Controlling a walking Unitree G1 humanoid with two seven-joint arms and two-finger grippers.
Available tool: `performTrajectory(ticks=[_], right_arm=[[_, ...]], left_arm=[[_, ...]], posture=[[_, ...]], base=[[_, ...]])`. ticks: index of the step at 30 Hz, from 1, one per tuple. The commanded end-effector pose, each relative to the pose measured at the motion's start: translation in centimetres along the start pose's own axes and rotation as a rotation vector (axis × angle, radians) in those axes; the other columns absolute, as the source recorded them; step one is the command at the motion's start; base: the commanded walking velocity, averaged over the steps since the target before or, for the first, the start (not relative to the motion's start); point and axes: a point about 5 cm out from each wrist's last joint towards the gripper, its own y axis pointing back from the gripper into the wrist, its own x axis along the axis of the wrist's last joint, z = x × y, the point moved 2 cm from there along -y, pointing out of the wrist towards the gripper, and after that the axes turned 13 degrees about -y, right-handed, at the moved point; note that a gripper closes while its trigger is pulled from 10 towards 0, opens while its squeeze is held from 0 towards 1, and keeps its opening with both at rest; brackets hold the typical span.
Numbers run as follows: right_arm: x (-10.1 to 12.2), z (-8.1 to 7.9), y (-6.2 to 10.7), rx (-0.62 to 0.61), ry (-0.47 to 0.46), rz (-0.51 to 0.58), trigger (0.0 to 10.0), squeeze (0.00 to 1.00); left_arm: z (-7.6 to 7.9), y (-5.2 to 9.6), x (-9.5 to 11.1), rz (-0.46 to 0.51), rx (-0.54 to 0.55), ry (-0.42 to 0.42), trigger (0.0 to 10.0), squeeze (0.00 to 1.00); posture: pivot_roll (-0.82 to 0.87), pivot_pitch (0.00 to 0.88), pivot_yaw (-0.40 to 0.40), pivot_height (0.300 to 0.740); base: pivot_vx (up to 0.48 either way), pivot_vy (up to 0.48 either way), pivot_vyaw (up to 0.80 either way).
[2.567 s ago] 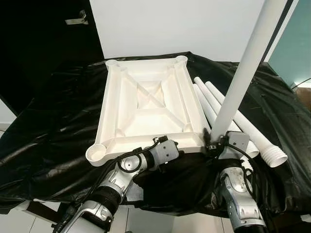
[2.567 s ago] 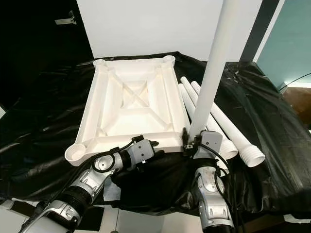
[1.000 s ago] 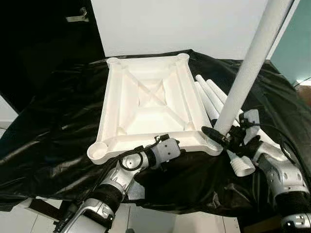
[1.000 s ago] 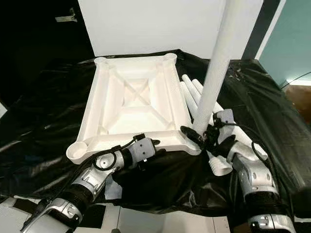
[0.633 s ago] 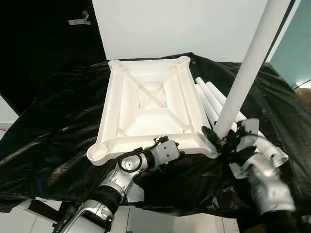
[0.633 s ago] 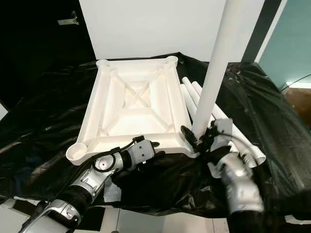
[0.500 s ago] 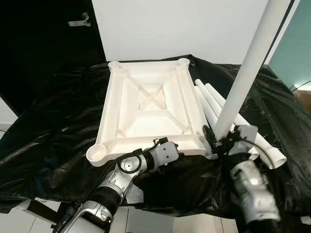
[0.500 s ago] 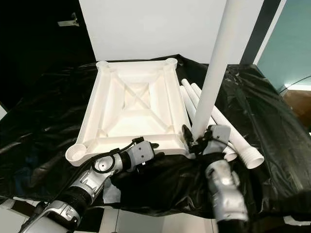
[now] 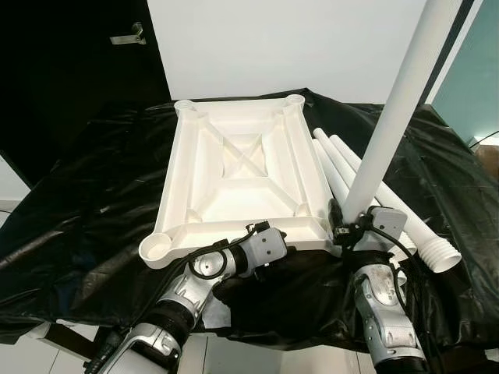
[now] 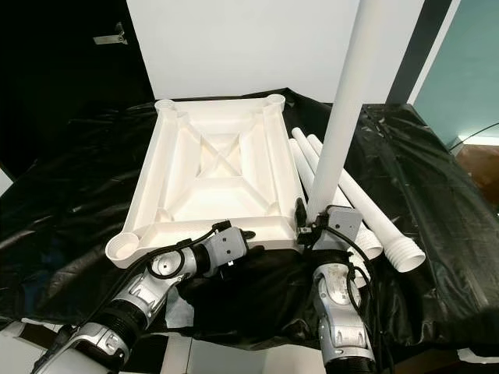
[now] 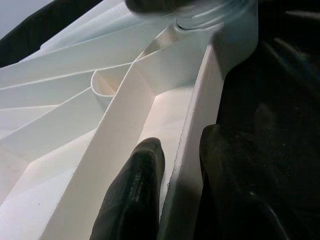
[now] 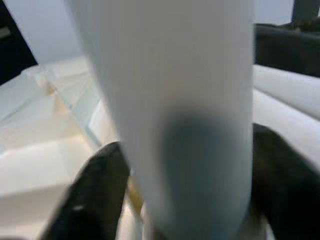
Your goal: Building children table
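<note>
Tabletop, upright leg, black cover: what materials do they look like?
Tabletop: likely moulded white plastic, with thin ribs and a matte sheen.
Upright leg: probably a smooth white plastic tube; the spare legs beside it have ridged ends.
Black cover: thin glossy film, crinkled, apparently plastic sheeting.

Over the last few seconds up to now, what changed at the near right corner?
The right arm swung out to the right around the upright leg and came back under it; the right gripper kept its jaws on the leg's base throughout. The left gripper stayed clamped on the tabletop rim; the spare legs lay unmoved.
</note>
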Motion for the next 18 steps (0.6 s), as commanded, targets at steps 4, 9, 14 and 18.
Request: performTrajectory(ticks=[4,9,14,18], right_arm=[[-0.8,-1.9,0.2,0.12,0.037,-0.027,10.0,1.0],[-1.3,-1.6,0.8,0.345,0.038,-0.125,10.0,0.0],[-0.5,-0.5,0.9,0.452,0.056,-0.168,10.0,0.0],[0.4,0.4,0.7,0.529,0.085,-0.202,10.0,0.0]], left_arm=[[3.5,0.4,-2.7,-0.134,-0.099,0.076,10.0,0.0],[3.3,0.5,-2.9,-0.137,-0.098,0.074,10.0,0.0],[3.3,0.4,-2.9,-0.138,-0.102,0.074,10.0,0.0],[3.2,0.0,-2.6,-0.13,-0.102,0.074,10.0,0.0]], posture=[[-0.03,0.023,0.001,0.74],[-0.04,0.024,0.011,0.74],[-0.05,0.027,0.016,0.74],[-0.05,0.033,0.012,0.74]], base=[[0.0,0.0,0.0],[0.0,0.0,0.0],[0.0,0.0,0.0],[0.0,0.0,0.0]])
